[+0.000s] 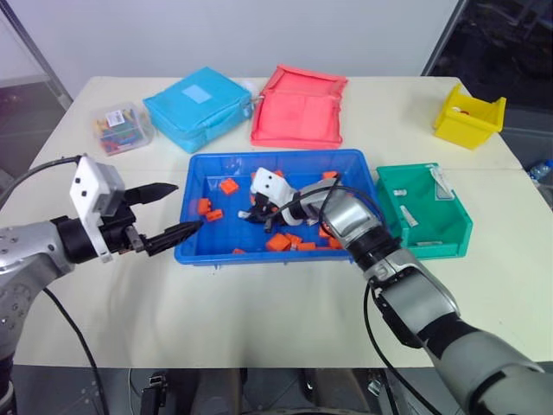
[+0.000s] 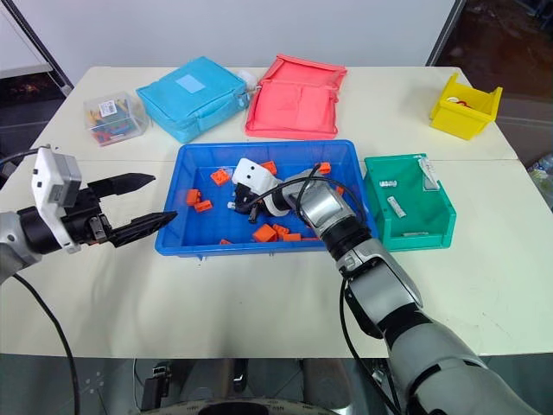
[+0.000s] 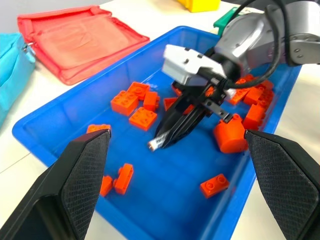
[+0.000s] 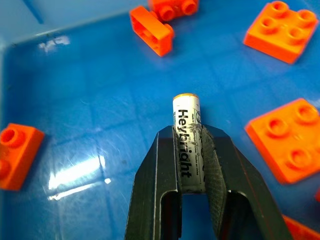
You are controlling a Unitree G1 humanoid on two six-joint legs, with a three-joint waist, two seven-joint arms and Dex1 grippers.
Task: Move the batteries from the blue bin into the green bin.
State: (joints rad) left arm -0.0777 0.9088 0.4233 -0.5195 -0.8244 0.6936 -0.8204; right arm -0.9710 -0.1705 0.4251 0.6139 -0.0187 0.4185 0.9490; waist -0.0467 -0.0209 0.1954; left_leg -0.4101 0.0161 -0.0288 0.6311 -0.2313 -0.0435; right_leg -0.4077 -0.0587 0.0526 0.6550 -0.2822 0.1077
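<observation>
A: While I watch the right wrist feed, I see my right gripper (image 4: 189, 165) clamped on a battery (image 4: 187, 145), a slim white cylinder with black lettering and an orange-rimmed end poking out past the black fingers (image 4: 214, 170).

B: Where is it over the tray?

A: Inside the blue bin (image 1: 194, 246), low over its glossy plastic floor near the middle. From the left wrist camera the battery's silvery tip (image 3: 156, 144) shows at the end of the pinched fingers, angled down toward the floor; I cannot tell if it touches.

B: What lies around it?

A: Orange blocks (image 3: 142, 118), studded rectangular bricks scattered over the smooth blue floor, plus one rounded orange piece (image 3: 230, 137) just beside the gripper.

B: And your left side?

A: My left gripper (image 1: 177, 210) sits spread wide, empty, its two pointed textured black fingers at the bin's left wall, the lower tip well above the rim.

B: The target?

A: The green bin (image 1: 454, 242), a small deep plastic box, stands just right of the blue one. A few pale batteries (image 1: 405, 213) lie in it already.

B: Anything else on the table (image 1: 259, 303)?

A: A light-blue fabric pouch (image 1: 197, 108), a red soft case (image 1: 298, 108) lying open, a clear tub (image 1: 123, 126) of coloured bits and a yellow bin (image 1: 468, 116) at the far right.
</observation>
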